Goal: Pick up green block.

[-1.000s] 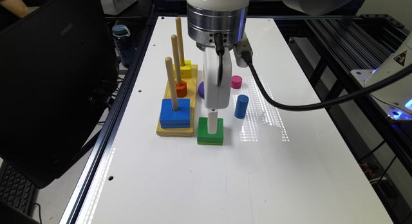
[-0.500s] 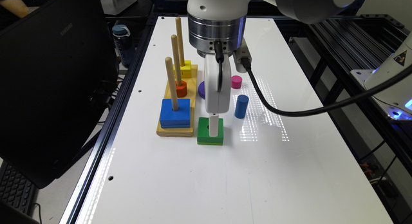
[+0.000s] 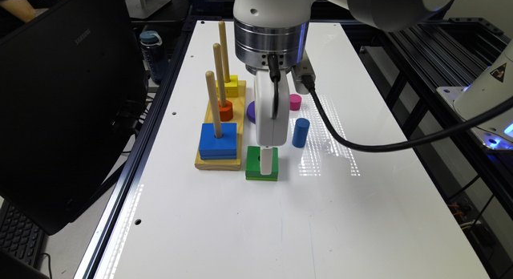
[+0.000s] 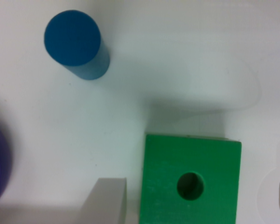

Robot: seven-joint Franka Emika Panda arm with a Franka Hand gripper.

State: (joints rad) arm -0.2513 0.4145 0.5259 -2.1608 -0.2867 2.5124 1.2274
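The green block [image 3: 254, 165] lies flat on the white table [image 3: 320, 215], just to the right of the wooden peg base. It is a square with a round centre hole [image 4: 190, 185]. My gripper [image 3: 266, 166] hangs straight down over it, one white finger reaching down in front of the block's near face. In the wrist view the gripper [image 4: 191, 198] is open and straddles the green block [image 4: 191, 158]. One finger [image 4: 108, 200] stands on one side and the other finger [image 4: 275, 196] on the opposite side. A narrow gap shows between each finger and the block.
A wooden base [image 3: 218, 160] with three pegs holds a blue square block [image 3: 217, 140], an orange piece [image 3: 225, 110] and a yellow block [image 3: 228, 87]. A blue cylinder [image 3: 300, 132], a pink cylinder [image 3: 295, 102] and a purple disc [image 3: 251, 112] stand behind the gripper. A black laptop [image 3: 60, 110] sits beside the table.
The gripper has come down a little over the green block. The block has not moved.
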